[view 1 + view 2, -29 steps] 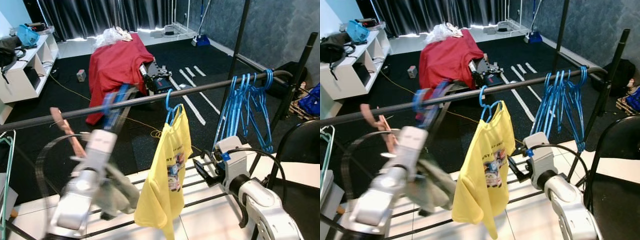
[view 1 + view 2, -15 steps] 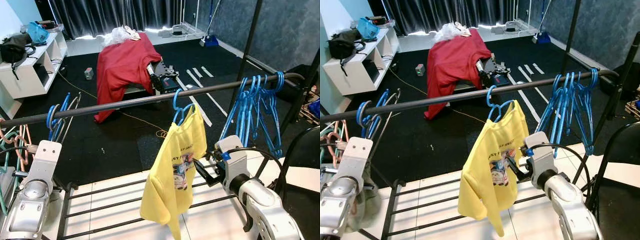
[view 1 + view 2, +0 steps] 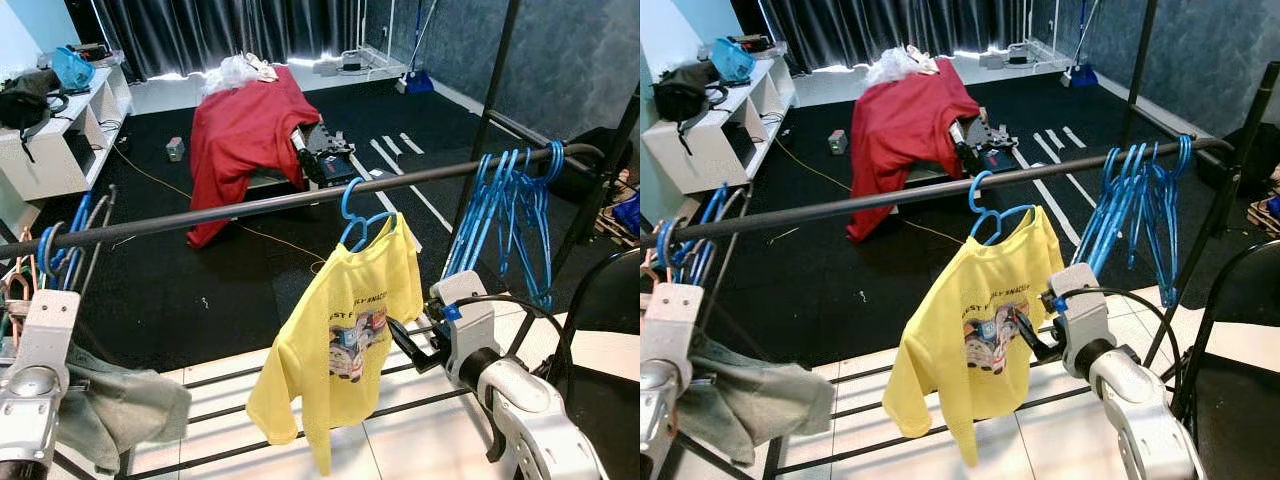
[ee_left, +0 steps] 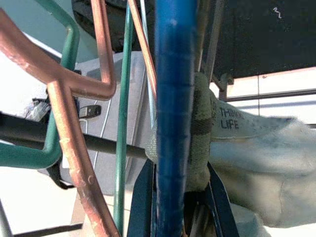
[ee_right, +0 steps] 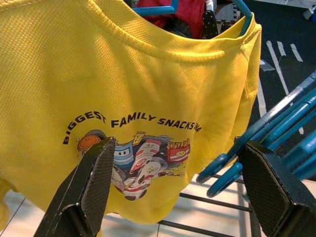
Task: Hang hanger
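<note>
A dark clothes rail [image 3: 250,205] runs across in front of me. At its left end, blue hanger hooks [image 3: 52,243] sit on the rail beside pink and green hangers [image 4: 74,148]. My left gripper [image 4: 182,207] is shut on a blue hanger [image 4: 173,98] that carries a grey-green garment [image 3: 125,405], with my left arm [image 3: 35,380] just under it. A yellow T-shirt [image 3: 345,325] hangs mid-rail on another blue hanger [image 3: 352,200]. My right gripper [image 5: 177,192] stands open just in front of the shirt's print, not touching it.
Several empty blue hangers [image 3: 505,205] crowd the rail's right end by a black upright post [image 3: 495,90]. A black chair [image 3: 600,300] stands at the right. Beyond the rail are a red cloth over a bench [image 3: 240,130] and a white shelf [image 3: 50,140].
My left arm has carried the blue hanger leftwards along the rail to its left end, and the grey-green garment now hangs in sight. The yellow T-shirt has swung and spread wider.
</note>
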### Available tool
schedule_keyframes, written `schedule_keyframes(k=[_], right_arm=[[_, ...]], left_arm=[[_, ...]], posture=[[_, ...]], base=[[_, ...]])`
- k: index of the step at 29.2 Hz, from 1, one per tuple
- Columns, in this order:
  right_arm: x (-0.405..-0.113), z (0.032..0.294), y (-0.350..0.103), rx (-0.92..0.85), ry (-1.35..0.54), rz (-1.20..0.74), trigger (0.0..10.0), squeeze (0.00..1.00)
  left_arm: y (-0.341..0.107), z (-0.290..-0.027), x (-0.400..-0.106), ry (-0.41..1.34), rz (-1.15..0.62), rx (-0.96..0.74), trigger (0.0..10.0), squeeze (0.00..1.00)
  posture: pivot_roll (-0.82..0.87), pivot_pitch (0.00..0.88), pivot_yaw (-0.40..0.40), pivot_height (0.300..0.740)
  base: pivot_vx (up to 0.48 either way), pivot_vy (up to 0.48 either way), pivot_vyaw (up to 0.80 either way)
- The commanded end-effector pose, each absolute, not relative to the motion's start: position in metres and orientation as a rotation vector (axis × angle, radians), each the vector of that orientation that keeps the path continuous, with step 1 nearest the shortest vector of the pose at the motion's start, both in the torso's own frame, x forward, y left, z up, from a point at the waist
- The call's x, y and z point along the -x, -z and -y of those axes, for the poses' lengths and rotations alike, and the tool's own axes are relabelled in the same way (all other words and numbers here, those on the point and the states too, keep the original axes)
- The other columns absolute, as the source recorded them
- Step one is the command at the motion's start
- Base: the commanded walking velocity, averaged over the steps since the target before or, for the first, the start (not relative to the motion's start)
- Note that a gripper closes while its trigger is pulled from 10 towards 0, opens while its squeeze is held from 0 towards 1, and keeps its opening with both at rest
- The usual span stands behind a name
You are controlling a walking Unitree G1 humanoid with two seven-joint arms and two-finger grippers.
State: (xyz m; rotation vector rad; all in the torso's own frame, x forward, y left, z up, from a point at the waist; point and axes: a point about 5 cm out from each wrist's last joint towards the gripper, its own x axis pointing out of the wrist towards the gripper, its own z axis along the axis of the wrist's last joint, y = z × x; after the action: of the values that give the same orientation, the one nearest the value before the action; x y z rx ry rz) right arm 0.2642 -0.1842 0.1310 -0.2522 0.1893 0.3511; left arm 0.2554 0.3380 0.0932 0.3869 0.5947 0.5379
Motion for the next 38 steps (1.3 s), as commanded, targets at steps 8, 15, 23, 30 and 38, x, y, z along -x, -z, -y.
schedule_keyframes(k=[8,15,23,30,38], right_arm=[[-0.264,0.181,-0.130,0.250,-0.358,-0.192,10.0,0.00],[-0.264,0.182,-0.128,0.252,-0.366,-0.199,10.0,0.00],[-0.265,0.181,-0.128,0.251,-0.369,-0.201,10.0,0.00],[-0.264,0.177,-0.134,0.206,-0.418,-0.171,10.0,0.00],[-0.264,0.178,-0.149,0.163,-0.507,-0.134,10.0,0.00]], left_arm=[[-0.093,-0.328,-0.247,-0.459,-0.591,-0.314,0.0,0.00],[-0.100,-0.240,-0.230,0.111,-0.597,-0.321,0.0,0.00],[-0.104,-0.236,-0.227,0.165,-0.616,-0.362,4.7,0.00],[-0.115,-0.231,-0.242,0.165,-0.538,-0.362,4.5,0.00],[-0.155,-0.278,-0.239,0.207,-0.445,-0.458,3.7,0.00]], posture=[[-0.15,0.022,0.077,0.740],[-0.14,0.018,0.076,0.740],[-0.13,0.017,0.074,0.740],[-0.14,0.019,0.080,0.740],[-0.15,0.018,0.080,0.740]], base=[[0.000,0.000,0.00],[0.000,0.000,0.00],[0.000,0.000,0.00],[0.000,0.000,0.00],[0.000,0.000,0.00]])
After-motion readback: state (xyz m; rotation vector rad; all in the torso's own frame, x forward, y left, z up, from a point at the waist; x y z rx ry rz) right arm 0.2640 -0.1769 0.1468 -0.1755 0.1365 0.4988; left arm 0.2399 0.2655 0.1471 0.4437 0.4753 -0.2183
